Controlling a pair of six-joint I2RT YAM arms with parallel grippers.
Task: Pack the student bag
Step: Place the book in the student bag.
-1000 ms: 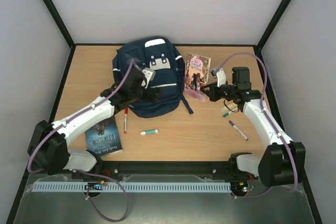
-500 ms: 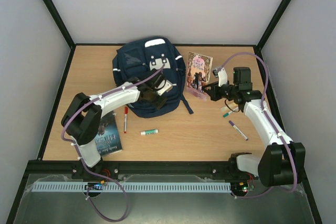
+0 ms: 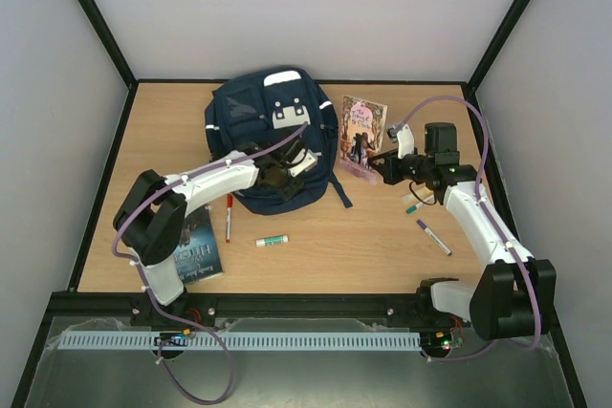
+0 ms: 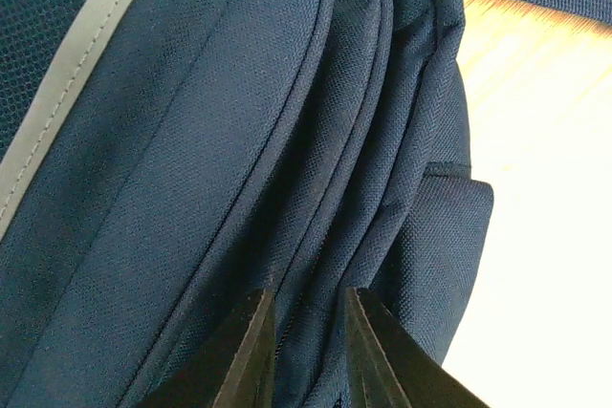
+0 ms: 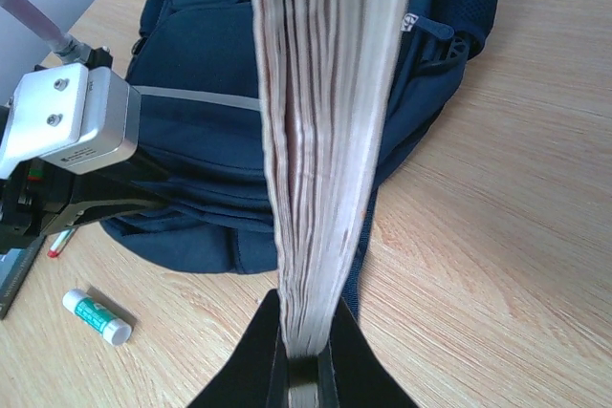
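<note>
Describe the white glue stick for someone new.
Find the large navy-blue fabric backpack. Nearer than it, on the wooden table, lies the stubby white, green-labelled glue stick. The slim red-and-white marker left of it is longer and thinner.

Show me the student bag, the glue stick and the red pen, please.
student bag (image 3: 251,114), top view, navy upper front panel
glue stick (image 3: 272,240), top view, middle of its tube
red pen (image 3: 229,219), top view, middle of its barrel

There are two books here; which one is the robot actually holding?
The pink-covered book, beside the backpack: the right tool pinches its edge. The dark-covered book lies flat on the table, ungripped.
</note>
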